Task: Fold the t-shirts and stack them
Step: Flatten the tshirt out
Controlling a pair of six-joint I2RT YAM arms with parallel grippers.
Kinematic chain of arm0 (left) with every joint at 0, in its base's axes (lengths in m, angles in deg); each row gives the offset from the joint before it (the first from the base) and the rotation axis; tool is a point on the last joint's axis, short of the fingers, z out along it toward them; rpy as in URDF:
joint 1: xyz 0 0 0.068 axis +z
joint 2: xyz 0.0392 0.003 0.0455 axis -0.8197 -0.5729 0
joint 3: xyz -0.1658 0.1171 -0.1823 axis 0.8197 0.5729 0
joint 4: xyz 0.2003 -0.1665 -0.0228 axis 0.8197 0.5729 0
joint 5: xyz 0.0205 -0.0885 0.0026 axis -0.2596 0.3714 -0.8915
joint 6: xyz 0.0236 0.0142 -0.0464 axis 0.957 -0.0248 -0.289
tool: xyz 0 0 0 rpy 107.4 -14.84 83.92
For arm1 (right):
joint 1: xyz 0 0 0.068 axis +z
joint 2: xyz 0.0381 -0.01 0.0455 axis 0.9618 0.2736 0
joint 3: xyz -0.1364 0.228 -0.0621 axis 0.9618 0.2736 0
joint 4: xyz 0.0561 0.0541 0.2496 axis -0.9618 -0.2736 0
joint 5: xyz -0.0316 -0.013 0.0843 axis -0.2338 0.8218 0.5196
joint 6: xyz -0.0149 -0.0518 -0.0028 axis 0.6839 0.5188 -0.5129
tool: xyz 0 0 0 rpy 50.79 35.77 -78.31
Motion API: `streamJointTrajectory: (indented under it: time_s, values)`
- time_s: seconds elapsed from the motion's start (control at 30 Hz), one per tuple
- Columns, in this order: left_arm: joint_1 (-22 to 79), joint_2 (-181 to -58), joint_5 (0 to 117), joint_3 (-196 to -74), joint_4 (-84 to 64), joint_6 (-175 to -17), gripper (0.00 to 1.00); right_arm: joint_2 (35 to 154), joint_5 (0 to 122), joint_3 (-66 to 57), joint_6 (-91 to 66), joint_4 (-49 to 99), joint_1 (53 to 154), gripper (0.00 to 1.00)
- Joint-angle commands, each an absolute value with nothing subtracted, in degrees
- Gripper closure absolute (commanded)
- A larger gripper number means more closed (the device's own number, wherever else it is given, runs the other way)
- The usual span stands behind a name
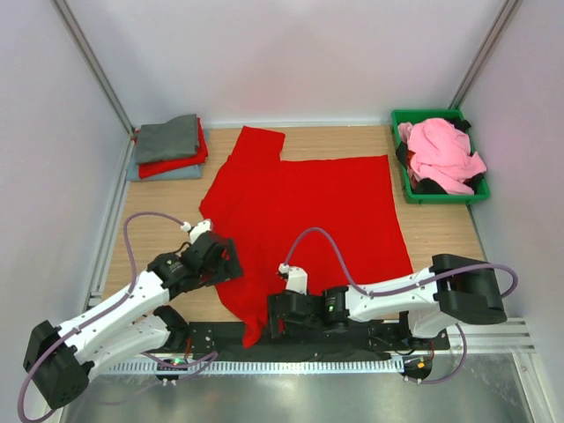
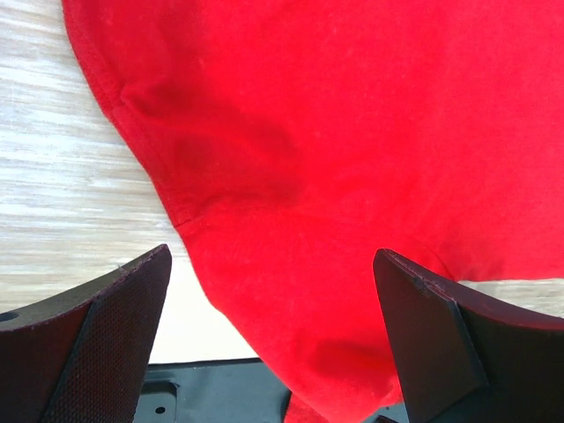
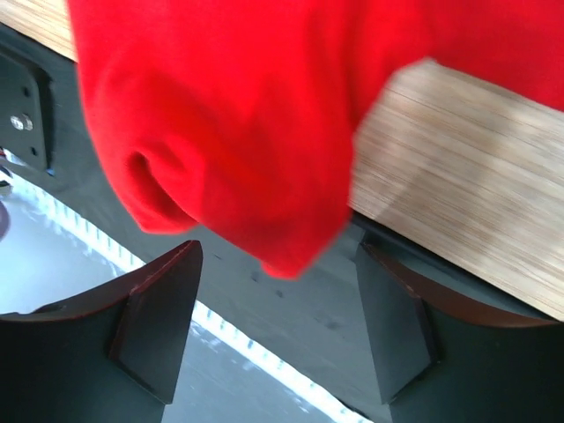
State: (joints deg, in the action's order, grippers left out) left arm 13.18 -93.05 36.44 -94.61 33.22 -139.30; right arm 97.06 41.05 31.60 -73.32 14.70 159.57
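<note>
A large bright red t-shirt (image 1: pixel 308 211) lies spread over the middle of the wooden table. One sleeve points to the back, and its near corner hangs over the front edge. My left gripper (image 1: pixel 220 256) is open at the shirt's near left edge. In the left wrist view the red cloth (image 2: pixel 308 132) lies flat between and beyond its fingers (image 2: pixel 106 326). My right gripper (image 1: pixel 273 317) is open at the hanging corner. In the right wrist view that crumpled corner (image 3: pixel 238 115) sits just past the fingertips, with nothing gripped. Folded t-shirts (image 1: pixel 169 145) are stacked at the back left, grey on top.
A green bin (image 1: pixel 426 113) at the back right holds a pink shirt (image 1: pixel 443 152) and dark cloth (image 1: pixel 429 186). A black base plate (image 1: pixel 352 339) runs along the table's near edge under the arms. Metal frame posts stand at the back corners.
</note>
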Motion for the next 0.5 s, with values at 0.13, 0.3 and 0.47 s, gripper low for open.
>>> streamJointTrajectory:
  time_s: [0.13, 0.3, 0.47]
  values:
    - [13.04, -92.64, 36.48, -96.74, 34.81, -139.60, 0.03, 102.81, 40.28, 28.81, -73.25, 21.85, 160.96, 0.37]
    - [12.95, -90.80, 37.45, -96.92, 35.87, -140.39, 0.03, 101.76, 39.84, 29.07, -73.34, 24.32, 161.49, 0.72]
    - [12.51, -89.91, 38.41, -97.44, 37.27, -141.18, 0.03, 95.19, 41.15, 27.41, -72.20, 22.92, 161.49, 0.89]
